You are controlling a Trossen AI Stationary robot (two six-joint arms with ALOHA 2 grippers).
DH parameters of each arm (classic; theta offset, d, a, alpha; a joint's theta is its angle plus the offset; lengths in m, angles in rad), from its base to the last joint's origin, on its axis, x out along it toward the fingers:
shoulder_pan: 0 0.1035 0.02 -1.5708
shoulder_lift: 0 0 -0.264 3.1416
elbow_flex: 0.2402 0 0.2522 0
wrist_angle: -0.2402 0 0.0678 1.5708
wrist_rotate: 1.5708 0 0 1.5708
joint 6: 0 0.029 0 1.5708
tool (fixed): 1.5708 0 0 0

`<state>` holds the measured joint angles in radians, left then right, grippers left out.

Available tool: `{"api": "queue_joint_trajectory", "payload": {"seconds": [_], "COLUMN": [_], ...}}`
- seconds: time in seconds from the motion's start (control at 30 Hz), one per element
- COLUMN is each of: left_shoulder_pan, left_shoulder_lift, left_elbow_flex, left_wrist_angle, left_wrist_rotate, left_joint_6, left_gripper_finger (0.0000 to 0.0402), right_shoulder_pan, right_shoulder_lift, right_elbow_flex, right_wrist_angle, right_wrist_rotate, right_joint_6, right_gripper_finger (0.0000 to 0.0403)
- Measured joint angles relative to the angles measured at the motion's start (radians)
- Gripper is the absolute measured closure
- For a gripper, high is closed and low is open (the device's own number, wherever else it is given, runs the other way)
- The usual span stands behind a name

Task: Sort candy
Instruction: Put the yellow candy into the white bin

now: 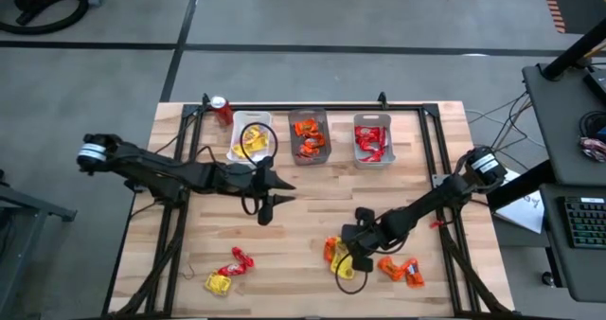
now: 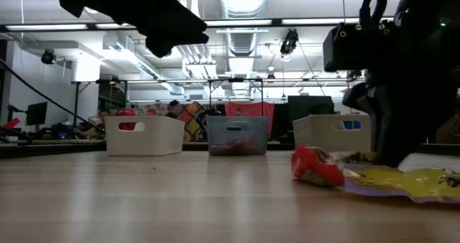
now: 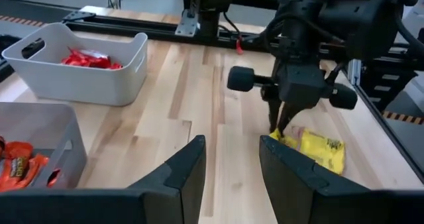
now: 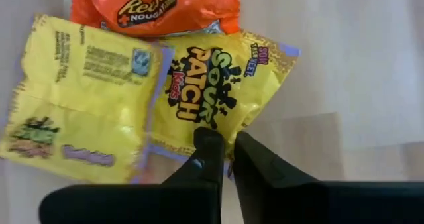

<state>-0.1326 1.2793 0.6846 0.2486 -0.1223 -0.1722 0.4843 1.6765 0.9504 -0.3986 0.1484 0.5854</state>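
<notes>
Two yellow candy packets [image 4: 199, 91] [image 4: 79, 98] and an orange one [image 4: 156, 8] lie together on the table at the near right. My right gripper [image 4: 225, 148] is shut on the right-hand yellow packet [image 3: 321, 150]; it comes down over this pile [image 1: 347, 261]. My left gripper [image 1: 276, 195] hovers open over the table's middle with nothing between its fingers [image 3: 232, 161]. More candy lies at the near left [image 1: 230, 271] and near right [image 1: 401, 270]. Three bins at the far edge hold yellow [image 1: 251, 138], orange [image 1: 310, 136] and red [image 1: 372, 138] candy. My right gripper pinches the yellow packet's edge [image 4: 211, 136] at one corner between its two fingertips. The fingers come from above, slanting down. The packet lies flat on the table, next to the other yellow packet and with its far end against the orange one.
A red soda can [image 1: 222, 109] stands at the far left beside the yellow bin. A black frame [image 1: 312, 106] runs along the table's far edge and sides. Bare wood [image 1: 312, 192] lies between the bins and the candy piles. A desk with a keyboard [image 1: 582, 221] stands off the right.
</notes>
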Motion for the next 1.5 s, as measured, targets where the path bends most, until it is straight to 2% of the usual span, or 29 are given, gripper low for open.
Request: {"api": "queue_joint_trajectory", "payload": {"seconds": [0.13, 0.33, 0.47, 0.67, 0.8, 1.0, 1.27, 1.4, 1.5], "left_shoulder_pan": [0.0, 0.0, 0.0, -0.004, -0.005, -0.003, -0.002, -0.002, -0.002], "left_shoulder_lift": [0.029, 0.071, 0.109, 0.203, 0.268, 0.343, 0.405, 0.426, 0.43], "left_elbow_flex": [0.0, 0.0, 0.0, 0.0, 0.0, 0.0, 0.026, 0.054, 0.061], "left_wrist_angle": [0.038, 0.156, 0.205, 0.32, 0.38, 0.495, 0.613, 0.608, 0.606], "left_wrist_rotate": [0.012, 0.094, 0.118, 0.118, 0.1, 0.017, 0.008, 0.008, 0.008], "left_joint_6": [-0.022, -0.042, -0.048, -0.055, -0.073, -0.13, -0.127, -0.101, -0.084], "left_gripper_finger": [0.0276, 0.0272, 0.0253, 0.0206, 0.0185, 0.018, 0.019, 0.023, 0.0292], "right_shoulder_pan": [-0.001, 0.0, -0.001, -0.001, 0.0, -0.005, -0.011, -0.012, -0.012], "right_shoulder_lift": [-0.059, -0.154, -0.195, -0.202, -0.202, -0.203, -0.203, -0.203, -0.203], "right_elbow_flex": [0.0, 0.0, 0.0, 0.019, 0.024, 0.024, 0.024, 0.024, 0.024], "right_wrist_angle": [-0.062, -0.132, -0.123, -0.066, 0.019, 0.084, 0.105, 0.131, 0.135], "right_wrist_rotate": [0.075, 0.219, 0.383, 0.688, 0.788, 0.819, 0.821, 0.82, 0.817], "right_joint_6": [-0.004, -0.01, -0.061, -0.219, -0.34, -0.446, -0.45, -0.462, -0.472], "right_gripper_finger": [0.039, 0.0391, 0.0391, 0.0391, 0.0391, 0.0391, 0.0391, 0.0391, 0.039]}}
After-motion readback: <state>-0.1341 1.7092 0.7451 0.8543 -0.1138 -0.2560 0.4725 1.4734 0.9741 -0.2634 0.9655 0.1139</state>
